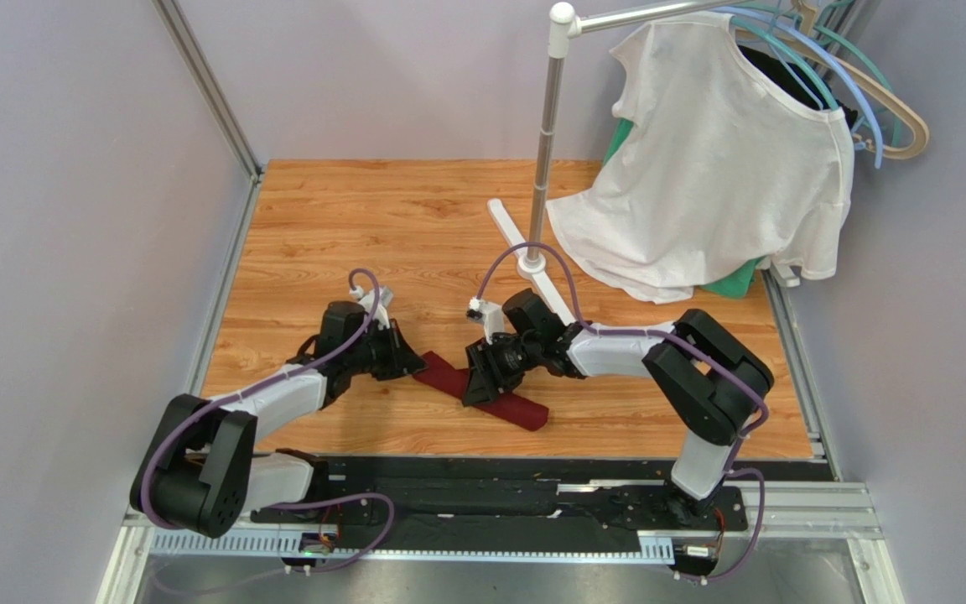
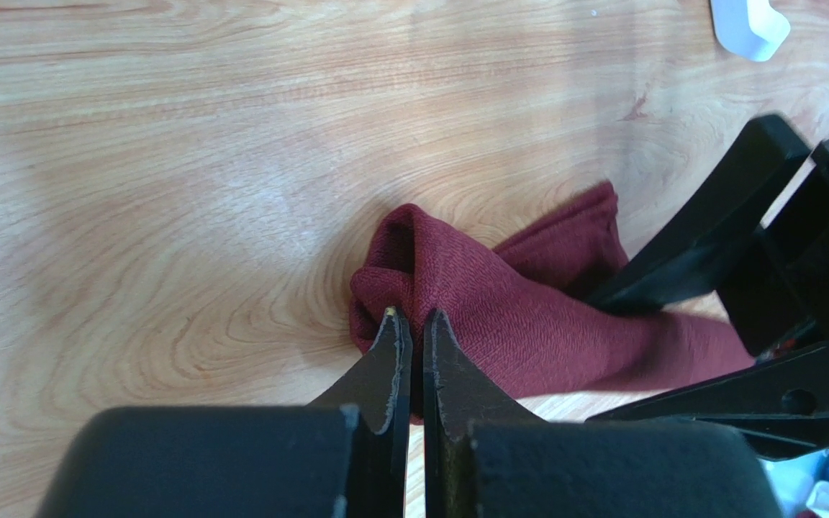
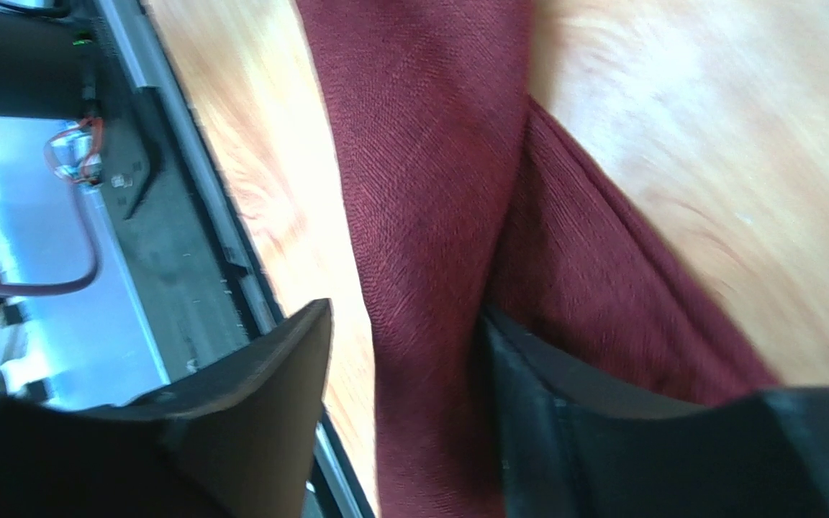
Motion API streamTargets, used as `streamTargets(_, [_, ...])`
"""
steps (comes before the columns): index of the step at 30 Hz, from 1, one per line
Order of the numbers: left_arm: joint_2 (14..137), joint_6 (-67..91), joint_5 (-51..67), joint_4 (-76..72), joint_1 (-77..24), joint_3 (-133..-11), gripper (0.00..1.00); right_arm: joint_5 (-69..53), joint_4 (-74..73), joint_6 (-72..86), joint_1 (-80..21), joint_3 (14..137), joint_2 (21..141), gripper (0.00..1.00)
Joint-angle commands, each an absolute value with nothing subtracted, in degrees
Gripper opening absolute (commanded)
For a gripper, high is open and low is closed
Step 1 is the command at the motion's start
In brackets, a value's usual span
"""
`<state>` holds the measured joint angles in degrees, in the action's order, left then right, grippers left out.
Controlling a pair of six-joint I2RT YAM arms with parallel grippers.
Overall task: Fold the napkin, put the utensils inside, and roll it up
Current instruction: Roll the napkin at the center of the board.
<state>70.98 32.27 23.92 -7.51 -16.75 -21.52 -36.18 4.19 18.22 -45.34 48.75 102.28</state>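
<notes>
The dark maroon napkin (image 1: pixel 491 393) lies as a narrow rolled or bunched strip on the wooden table, near the front edge. No utensils show in any view. My left gripper (image 1: pixel 413 361) is at the strip's left end. In the left wrist view its jaws (image 2: pixel 409 319) are closed, pinching the bunched end of the napkin (image 2: pixel 516 313). My right gripper (image 1: pixel 488 375) is over the strip's middle. In the right wrist view it (image 3: pixel 408 313) is open and straddles the napkin (image 3: pixel 440 183), with one finger (image 3: pixel 559 399) tucked against a fold.
A white clothes rack pole (image 1: pixel 549 151) stands on its base (image 1: pixel 531 264) just behind the right gripper. A white T-shirt (image 1: pixel 715 151) hangs on hangers at the back right. The black and metal front rail (image 1: pixel 513 503) runs close below the napkin.
</notes>
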Motion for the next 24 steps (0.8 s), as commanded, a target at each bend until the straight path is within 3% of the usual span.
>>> streamTargets(1, [71.4, 30.1, 24.3, -6.0, -16.7, -24.0, 0.00, -24.9, -8.6, 13.4, -44.9, 49.5, 98.3, 0.62])
streamTargets(5, [72.2, 29.9, 25.0, -6.1, -16.8, -24.6, 0.00, -21.7, -11.5, 12.2, -44.9, 50.0, 95.8, 0.71])
streamTargets(16, [76.1, 29.4, 25.5, -3.7, -18.5, -27.9, 0.00, -10.1, -11.4, 9.6, -46.8, 48.6, 83.9, 0.72])
streamTargets(24, [77.4, 29.6, 25.4, -2.6, -18.7, -29.0, 0.00, 3.2, -8.0, 5.0, -58.4, 49.9, 82.8, 0.74])
